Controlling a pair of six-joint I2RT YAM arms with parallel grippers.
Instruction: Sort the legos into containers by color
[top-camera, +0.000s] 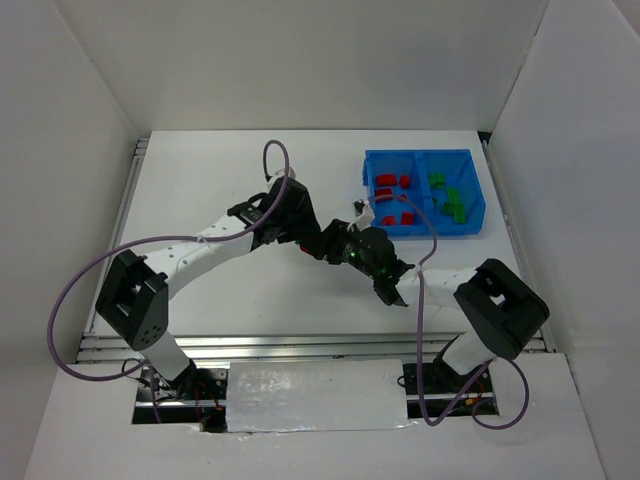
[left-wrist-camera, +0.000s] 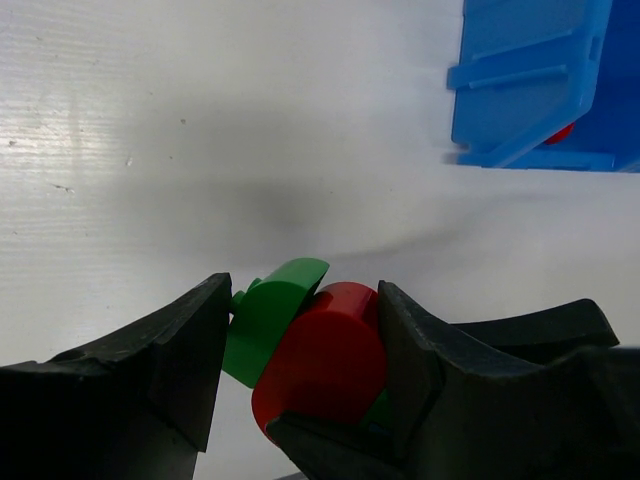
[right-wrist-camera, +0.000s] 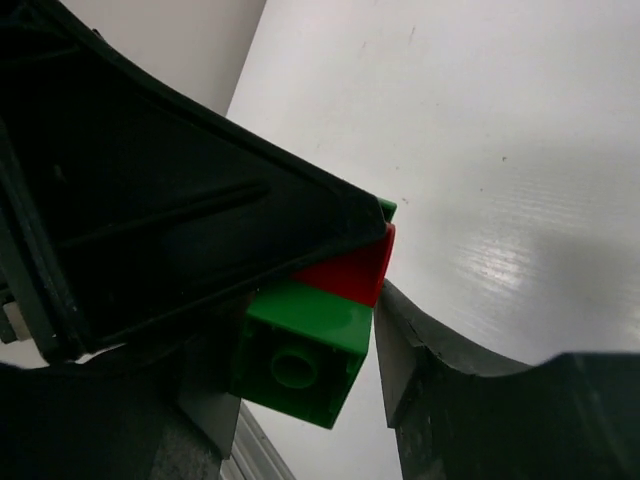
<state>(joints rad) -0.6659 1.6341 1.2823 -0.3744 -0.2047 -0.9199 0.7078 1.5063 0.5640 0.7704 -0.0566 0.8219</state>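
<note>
Three joined legos (left-wrist-camera: 320, 360), one red, two green, pinched in left gripper (left-wrist-camera: 305, 335) jaws, part closed, above table (top-camera: 200, 170) off near left corner of bin (top-camera: 474, 195) | right gripper (top-camera: 338, 243) jaws part open at the legos; we cannot tell if they grip | bin: reds (top-camera: 392, 196) left compartment, greens (top-camera: 450, 200) right

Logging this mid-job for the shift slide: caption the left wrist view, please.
Left gripper clamps joined red and green legos over the white table, blue bin at upper right.
</note>
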